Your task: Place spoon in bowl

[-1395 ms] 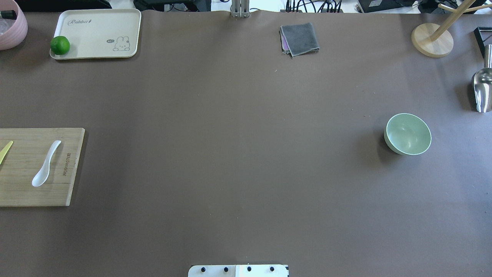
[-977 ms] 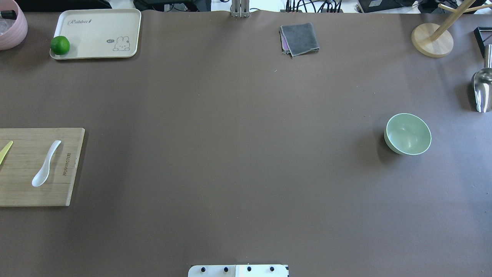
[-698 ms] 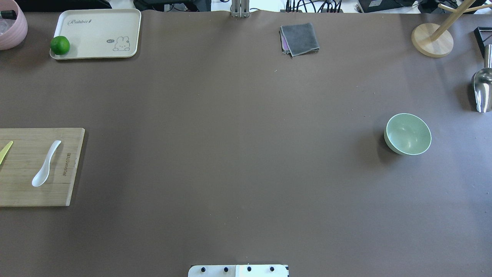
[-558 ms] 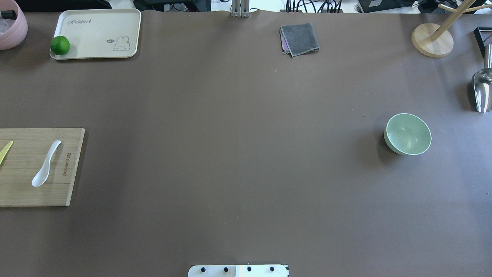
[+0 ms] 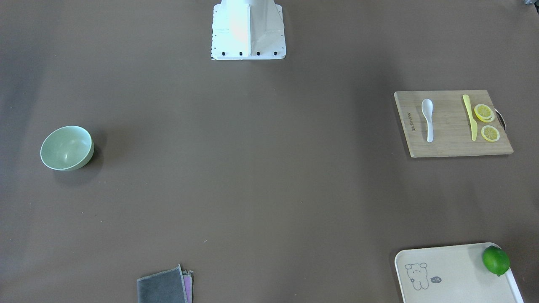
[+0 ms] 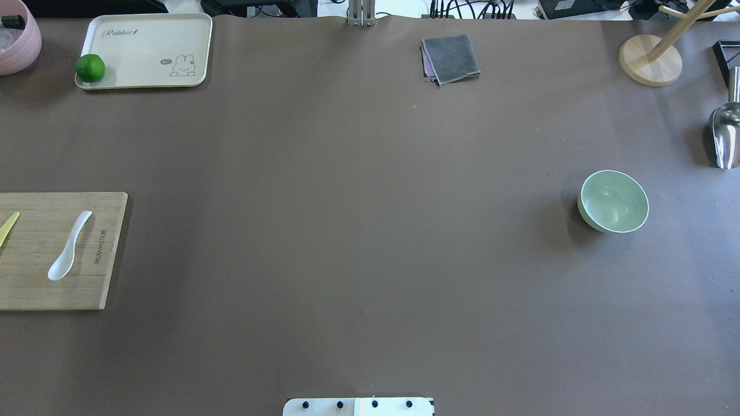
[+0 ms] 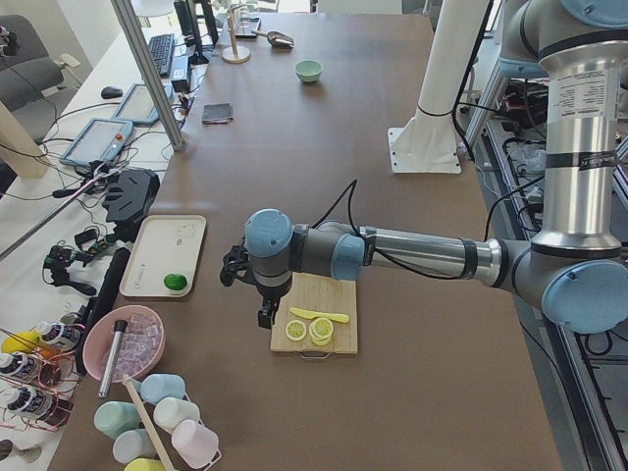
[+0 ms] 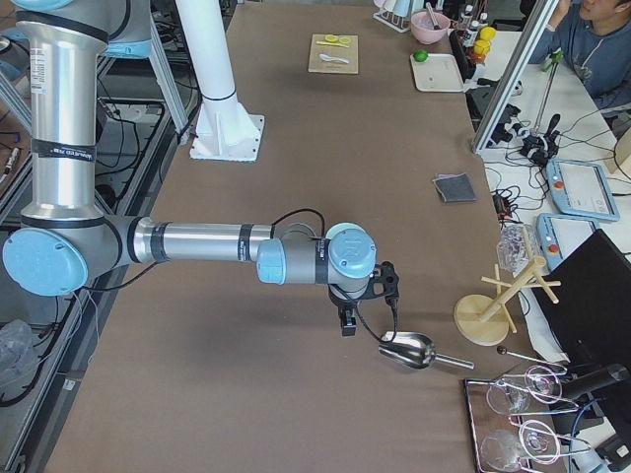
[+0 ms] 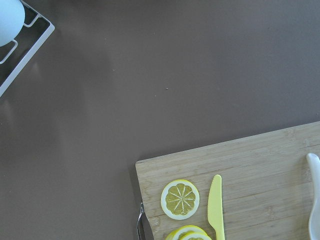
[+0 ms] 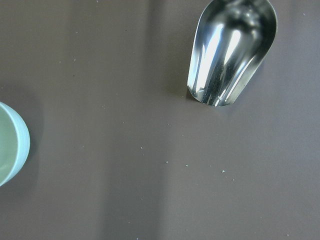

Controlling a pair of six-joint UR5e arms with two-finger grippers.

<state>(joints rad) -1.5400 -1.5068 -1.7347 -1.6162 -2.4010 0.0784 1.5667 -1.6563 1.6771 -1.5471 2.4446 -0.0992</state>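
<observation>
While the spoon [image 6: 69, 245] lies on the board [image 6: 34, 289] with its scoop toward the robot [image 6: 358, 407], I cannot tell if the left end effector [image 7: 263, 315] or right end effector [image 8: 346, 323] is clenched.

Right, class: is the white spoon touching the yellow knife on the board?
Apart. The front-facing view shows bare cutting board between the spoon and the yellow knife.

Long matte brown table [image 6: 370, 231], cluttered white side desk [image 7: 132, 74] alongside.

cream tray [image 6: 144, 66] printed "rabbit" near one corner; engraved mark along the cutting board [image 6: 34, 289] edge too small to read.
</observation>
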